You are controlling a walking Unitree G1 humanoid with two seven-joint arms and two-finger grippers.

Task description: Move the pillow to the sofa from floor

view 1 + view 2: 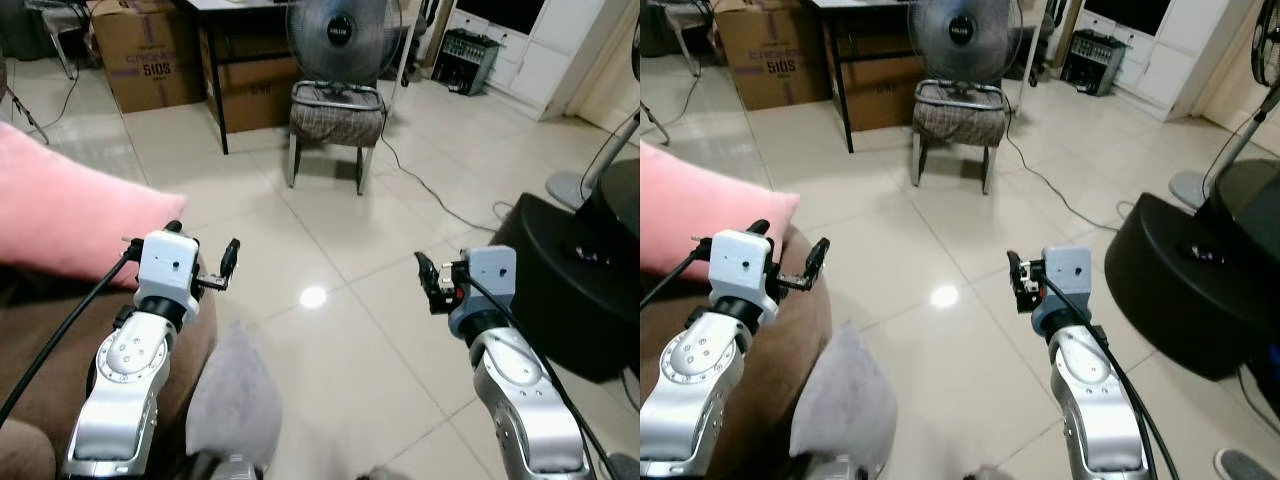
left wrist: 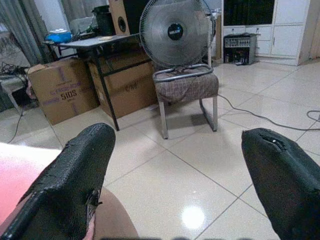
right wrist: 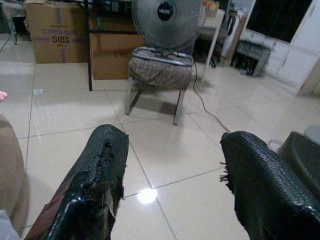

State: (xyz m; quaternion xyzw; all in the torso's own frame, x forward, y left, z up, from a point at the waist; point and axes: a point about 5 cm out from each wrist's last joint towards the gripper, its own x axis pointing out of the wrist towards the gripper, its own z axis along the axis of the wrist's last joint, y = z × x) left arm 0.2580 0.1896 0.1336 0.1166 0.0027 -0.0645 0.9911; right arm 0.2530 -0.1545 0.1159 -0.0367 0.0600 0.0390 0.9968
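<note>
Closest to you, at the bottom of the head views, a grey cushion (image 1: 232, 400) lies low between the two silver arms, just beside the brown sofa (image 1: 790, 345) that takes up the lower left. Your left gripper (image 1: 203, 262) is raised above the sofa's rounded edge, and its wrist view shows both black fingers (image 2: 75, 185) spread wide with nothing between them. Your right gripper (image 1: 1018, 281) is held out over the bare tiled floor (image 1: 330, 250), well apart from the left one; its fingers (image 3: 97, 175) are also spread wide and empty.

The pink pillow (image 1: 70, 215) already rests on the sofa at your left, its corner reaching just beside the left gripper's wrist block. You can see a strip of its pink fabric behind the left finger in the left wrist view.

To your right, a black rounded object (image 1: 570, 285) sits on the floor near the right arm; what it is you cannot tell. Behind it stands a pole on a round grey base (image 1: 572, 188).

Farther ahead, a metal-framed chair (image 1: 335, 125) with a checked seat stands in the middle of the floor, and a cable (image 1: 430, 195) trails across the tiles from its side. A large fan (image 1: 338, 35) sits on the seat. Behind that are a black-legged table (image 1: 225, 60) and cardboard boxes (image 1: 145, 55), with white cabinets (image 1: 540, 45) at the far right.
</note>
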